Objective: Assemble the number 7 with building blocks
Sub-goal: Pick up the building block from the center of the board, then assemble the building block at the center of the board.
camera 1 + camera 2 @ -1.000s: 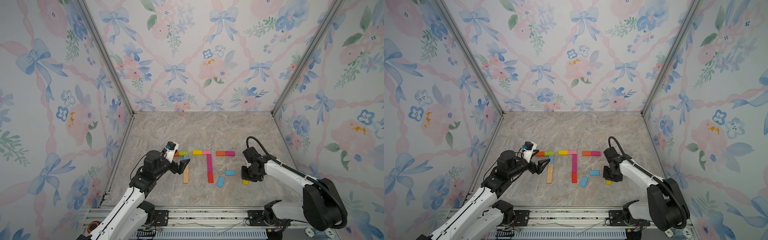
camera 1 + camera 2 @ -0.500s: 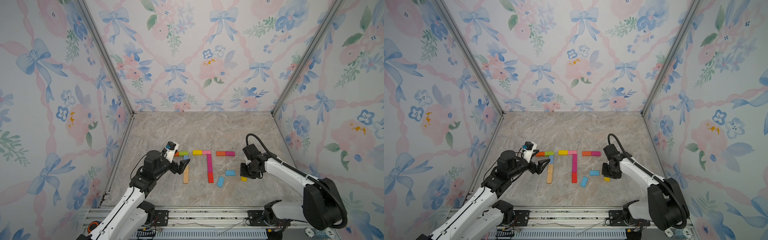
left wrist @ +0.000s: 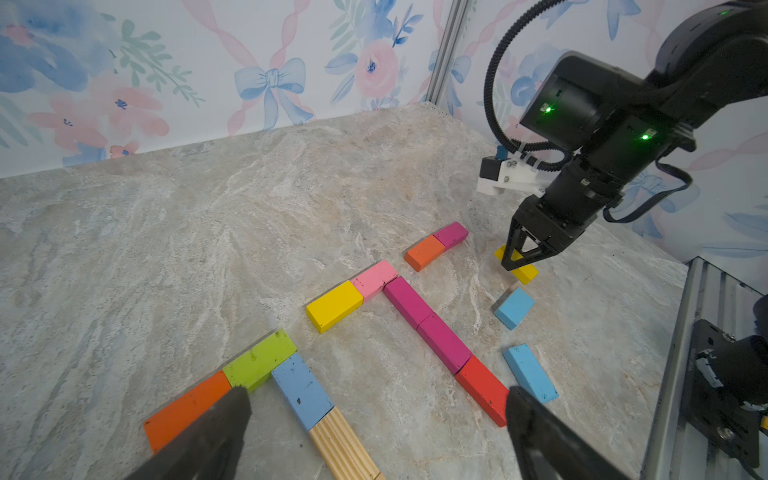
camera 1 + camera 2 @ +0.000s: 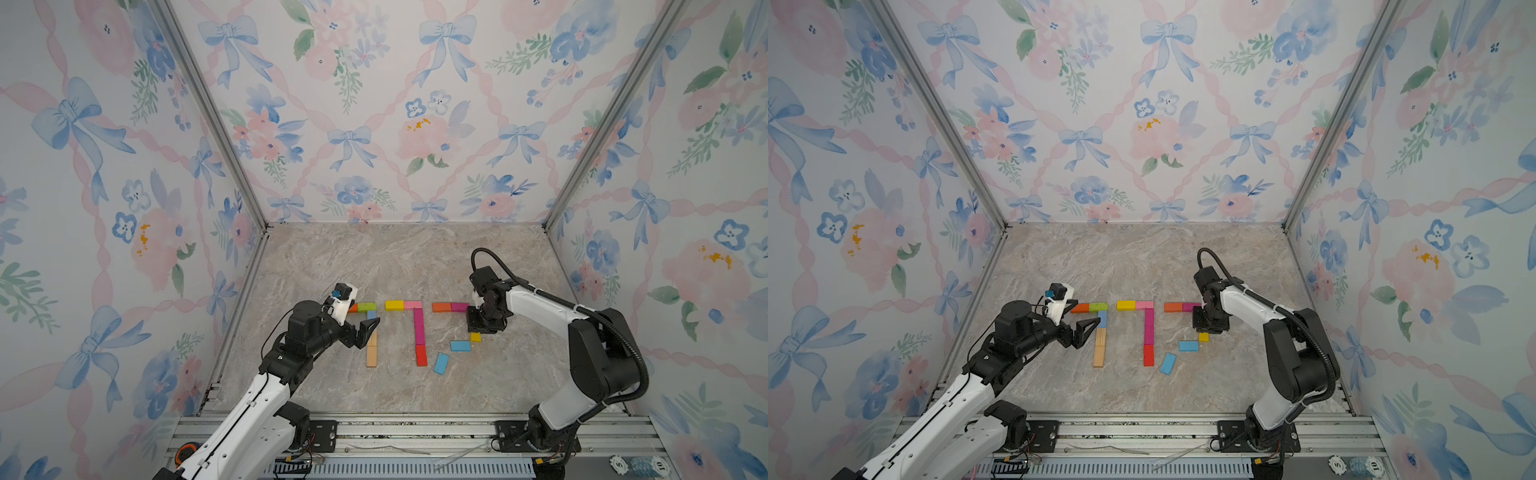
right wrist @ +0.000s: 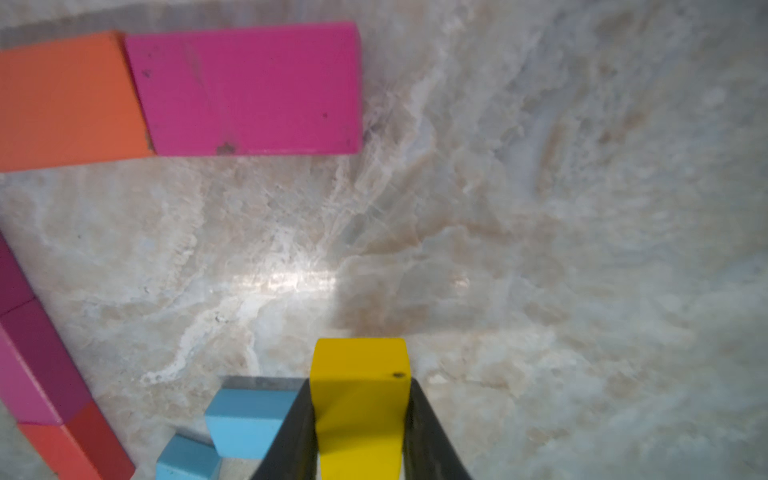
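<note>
The right gripper (image 5: 360, 388) pinches the yellow block (image 5: 359, 361) across its width; it is probably light and stiff. The left gripper (image 3: 378, 397) is spread.

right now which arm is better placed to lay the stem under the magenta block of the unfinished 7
Right. The right hand is shut on the yellow block, close to the magenta block where the stem should start. The left hand is open and empty, away by the green block.
</note>
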Motion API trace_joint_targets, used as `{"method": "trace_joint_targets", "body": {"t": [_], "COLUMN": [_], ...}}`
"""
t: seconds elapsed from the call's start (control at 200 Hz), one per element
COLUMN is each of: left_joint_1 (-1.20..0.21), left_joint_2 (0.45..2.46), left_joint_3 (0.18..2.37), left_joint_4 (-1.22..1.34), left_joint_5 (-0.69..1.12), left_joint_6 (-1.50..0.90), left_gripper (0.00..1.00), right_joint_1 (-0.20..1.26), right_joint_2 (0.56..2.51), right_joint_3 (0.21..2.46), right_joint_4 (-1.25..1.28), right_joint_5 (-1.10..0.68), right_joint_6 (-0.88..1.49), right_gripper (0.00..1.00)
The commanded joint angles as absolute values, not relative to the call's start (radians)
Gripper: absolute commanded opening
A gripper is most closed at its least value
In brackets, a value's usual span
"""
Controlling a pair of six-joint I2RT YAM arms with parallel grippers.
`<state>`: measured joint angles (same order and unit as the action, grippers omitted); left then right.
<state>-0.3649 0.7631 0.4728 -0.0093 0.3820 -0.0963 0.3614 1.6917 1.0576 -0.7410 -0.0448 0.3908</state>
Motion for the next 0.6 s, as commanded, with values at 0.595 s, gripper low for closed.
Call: {"method": "trace_joint_targets", "body": {"t": [0.595], "left_joint_1": [-0.360], "left_joint_2": [0.788], "left_joint_3": [0.460], "left_joint_4": [-0.021], "left_joint_5": [0.379], "left_joint_6": [-0.078], "left_gripper": [0.98], "right_joint_1": [0.392], "right_joint_2": [1.913], "right_joint_3": [1.239], "right_joint_4": [-0.797], "right_joint_5": [0.038], "right_joint_6": [0.328], "right_gripper": [0.20]}}
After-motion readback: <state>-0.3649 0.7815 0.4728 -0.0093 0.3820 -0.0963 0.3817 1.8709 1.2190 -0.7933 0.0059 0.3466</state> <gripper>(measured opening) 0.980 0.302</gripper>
